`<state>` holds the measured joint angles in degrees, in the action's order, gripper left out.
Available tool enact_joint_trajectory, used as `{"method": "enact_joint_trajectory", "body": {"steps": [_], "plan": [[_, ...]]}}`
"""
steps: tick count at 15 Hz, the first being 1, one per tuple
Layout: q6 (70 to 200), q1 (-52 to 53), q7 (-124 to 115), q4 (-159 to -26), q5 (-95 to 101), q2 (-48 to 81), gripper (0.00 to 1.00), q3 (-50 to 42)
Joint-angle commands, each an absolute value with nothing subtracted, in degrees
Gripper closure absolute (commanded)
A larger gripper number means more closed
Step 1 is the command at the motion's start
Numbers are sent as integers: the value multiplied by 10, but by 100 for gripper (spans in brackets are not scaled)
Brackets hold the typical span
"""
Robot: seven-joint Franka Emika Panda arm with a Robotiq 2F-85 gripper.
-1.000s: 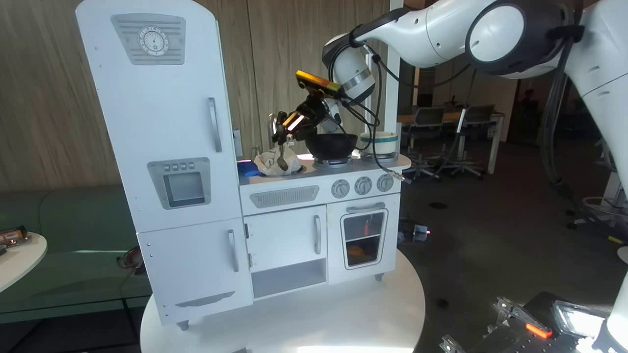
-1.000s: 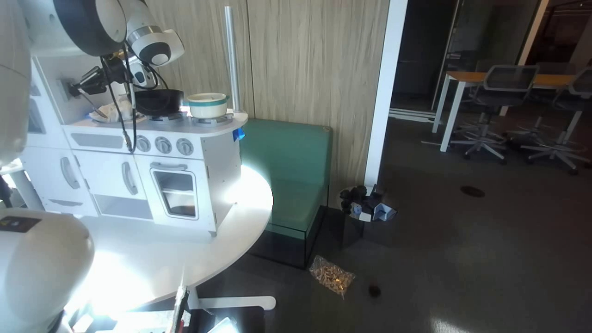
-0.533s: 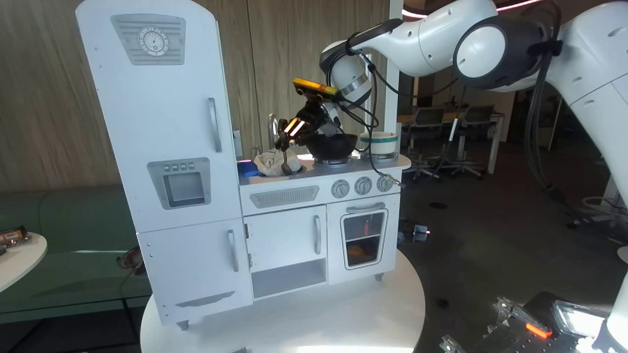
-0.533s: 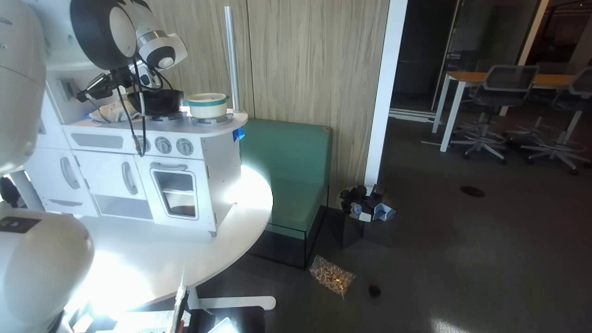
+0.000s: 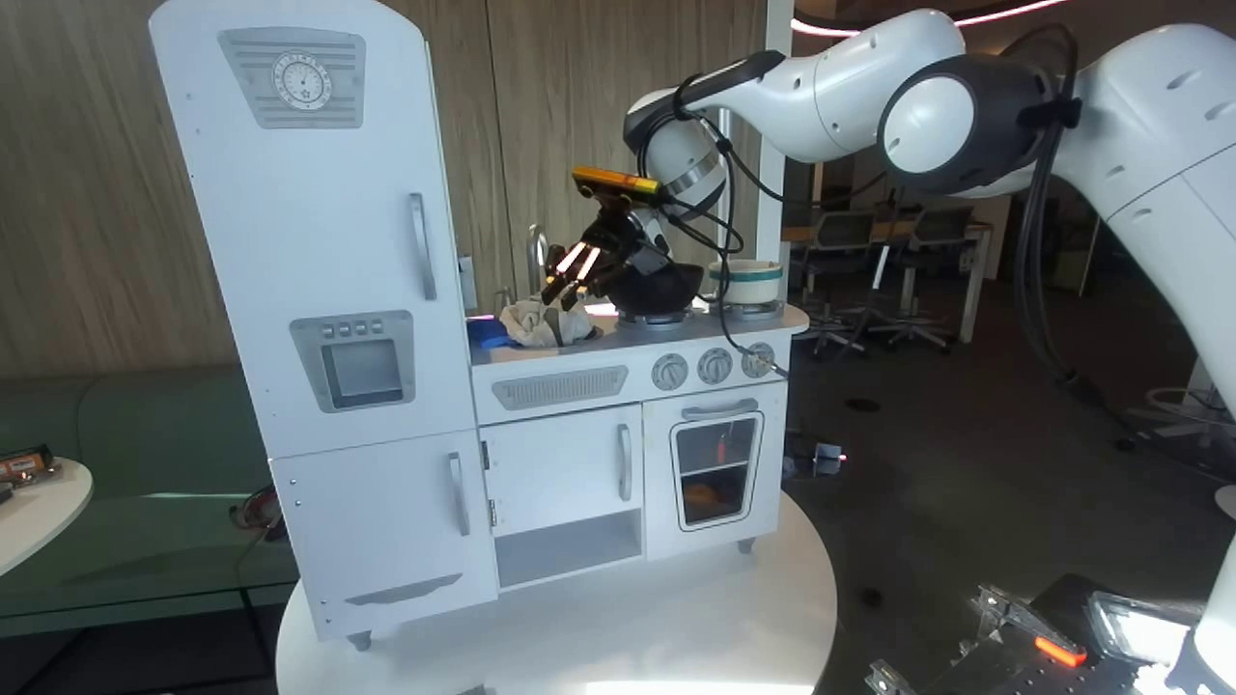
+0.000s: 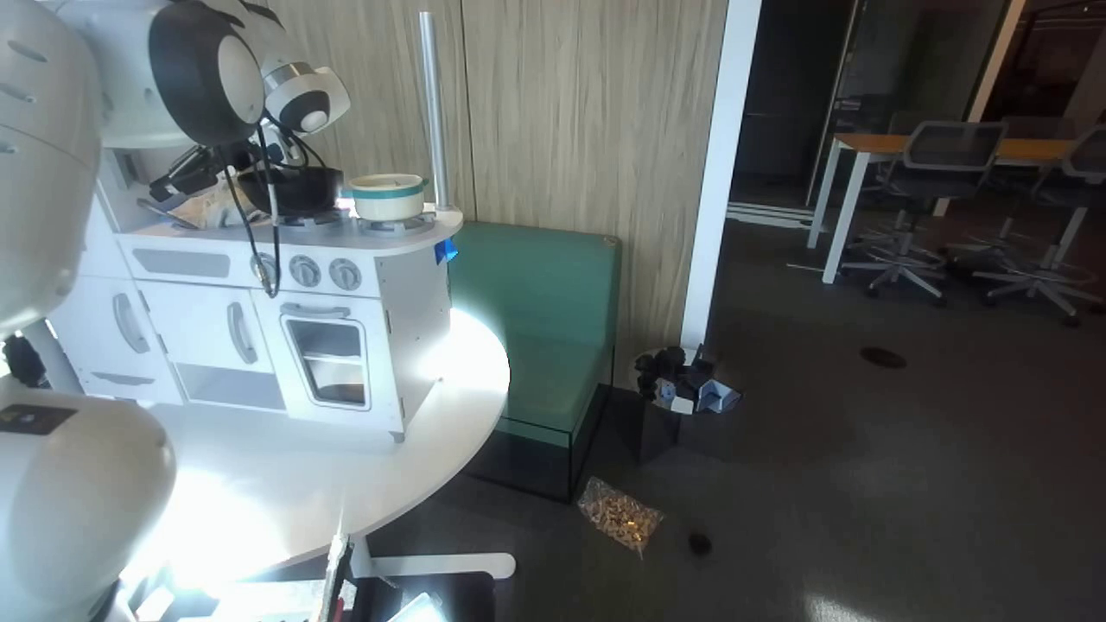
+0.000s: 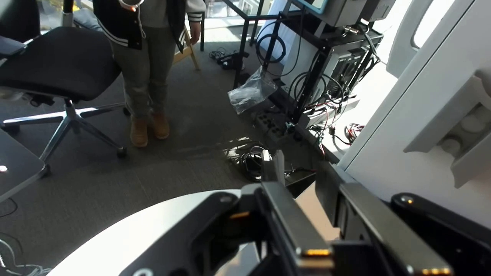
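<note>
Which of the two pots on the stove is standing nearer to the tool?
The black pot is nearer; the white pot, striped in teal, stands farther from the tool.

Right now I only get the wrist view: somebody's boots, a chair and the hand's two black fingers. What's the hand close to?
Observer: In an exterior view, a crumpled pale cloth lies a little lower than the hand.
Operator: Ooh, is anything by the cloth?
Observer: Yes, a grey utensil is right by it. I can't tell whether the hand touches it.
Operator: Could I bump something else?
Observer: Maybe the black pan; both exterior views show it sitting on a burner near the hand.
</note>
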<state>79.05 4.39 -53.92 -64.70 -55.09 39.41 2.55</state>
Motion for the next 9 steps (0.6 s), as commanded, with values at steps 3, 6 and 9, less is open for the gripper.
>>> {"method": "enact_joint_trajectory", "body": {"steps": [3, 6, 9], "plan": [[774, 64, -566, -593, -493, 372, 19, 29], [773, 86, -575, -573, -426, 337, 0, 23], [769, 116, -589, -570, -348, 281, 0, 13]]}}
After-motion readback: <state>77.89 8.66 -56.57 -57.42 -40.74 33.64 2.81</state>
